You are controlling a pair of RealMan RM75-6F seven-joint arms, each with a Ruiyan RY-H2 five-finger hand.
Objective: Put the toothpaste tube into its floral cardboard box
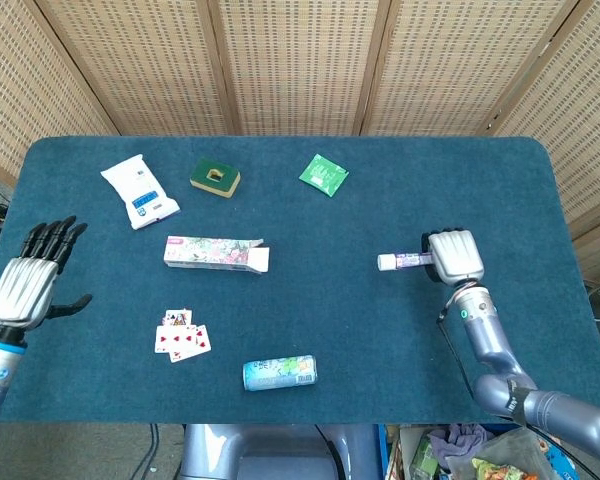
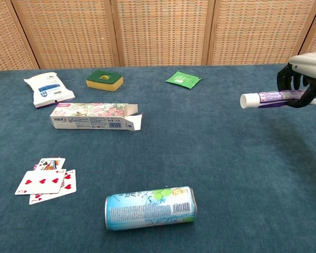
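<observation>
Purple toothpaste tube (image 2: 271, 97) gripped in right hand (image 2: 301, 79), above desk (image 2: 226, 174). Left hand (image 1: 27, 283) empty, fingers spread. Floral box (image 2: 95, 115) flap open.

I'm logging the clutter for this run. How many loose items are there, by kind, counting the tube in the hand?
Toothpaste tube, held by the right hand: 1
Floral box: 1
Drink can: 1
Wipes pack: 1
Sponge: 1
Green sachet: 1
Fan of playing cards: 1
Total: 7
</observation>
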